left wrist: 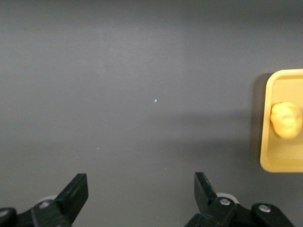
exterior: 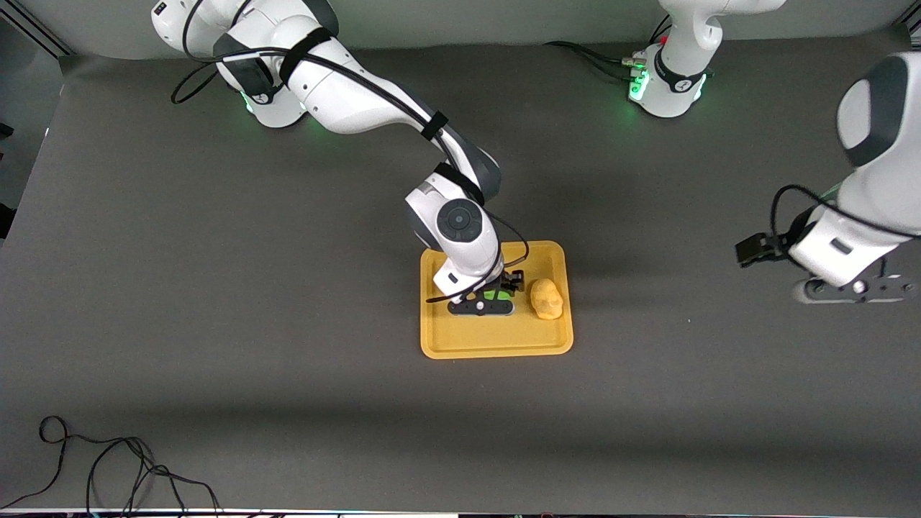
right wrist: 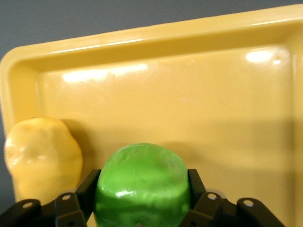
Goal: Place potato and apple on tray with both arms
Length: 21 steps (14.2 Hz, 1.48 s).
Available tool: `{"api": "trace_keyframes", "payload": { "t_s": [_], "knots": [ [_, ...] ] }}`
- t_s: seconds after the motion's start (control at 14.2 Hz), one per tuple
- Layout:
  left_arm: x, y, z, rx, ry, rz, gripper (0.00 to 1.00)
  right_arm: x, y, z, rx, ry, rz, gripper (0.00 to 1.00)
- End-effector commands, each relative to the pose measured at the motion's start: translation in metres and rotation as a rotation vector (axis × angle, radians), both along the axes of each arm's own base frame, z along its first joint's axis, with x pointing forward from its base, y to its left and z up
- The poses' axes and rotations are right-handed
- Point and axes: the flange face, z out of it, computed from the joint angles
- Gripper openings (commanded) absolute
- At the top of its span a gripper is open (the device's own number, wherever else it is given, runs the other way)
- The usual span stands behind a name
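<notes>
One tray [exterior: 496, 345] sits on the table. One potato [exterior: 546, 298] lies on it. One apple [right wrist: 141, 187] is there too, between the fingers of one gripper. Two arms are in view, each with one gripper: right gripper [exterior: 491, 297] and left gripper [left wrist: 141, 198]. One loose cable [exterior: 108, 467] lies at the table's near corner.

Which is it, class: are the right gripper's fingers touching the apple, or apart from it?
Touching. In the right wrist view, the right gripper has its fingers pressed against both sides of the apple.
</notes>
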Motion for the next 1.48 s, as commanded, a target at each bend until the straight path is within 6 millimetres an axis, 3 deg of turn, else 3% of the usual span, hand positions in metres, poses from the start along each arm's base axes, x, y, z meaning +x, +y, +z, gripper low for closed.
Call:
{"api": "trace_keyframes", "payload": {
  "t_s": [0.0, 0.35, 0.57, 0.71, 0.99, 1.27, 1.41],
  "knots": [
    [-0.035, 0.019, 0.027, -0.017, -0.017, -0.01, 1.0, 0.007, -0.002, -0.001, -0.033, -0.03, -0.006, 0.43],
    [-0.057, 0.032, 0.06, -0.025, -0.037, 0.011, 1.0, 0.005, -0.004, -0.02, -0.05, -0.014, -0.013, 0.43],
    [-0.067, 0.032, 0.07, -0.026, -0.033, 0.004, 1.0, 0.006, -0.005, -0.022, -0.05, -0.016, -0.014, 0.47],
    [-0.071, 0.032, 0.071, -0.029, -0.032, -0.01, 1.0, 0.006, -0.005, -0.021, -0.047, -0.015, -0.017, 0.6],
    [-0.071, 0.037, 0.073, -0.03, -0.037, -0.008, 1.0, 0.007, -0.005, -0.017, -0.047, -0.019, -0.014, 1.0],
    [-0.071, 0.041, 0.073, -0.031, -0.038, -0.013, 1.0, 0.019, -0.014, 0.01, -0.027, -0.037, -0.032, 1.0],
    [-0.072, 0.053, 0.073, -0.037, -0.037, -0.013, 1.0, 0.031, -0.026, 0.036, -0.015, -0.039, -0.052, 1.0]
  ]
}}
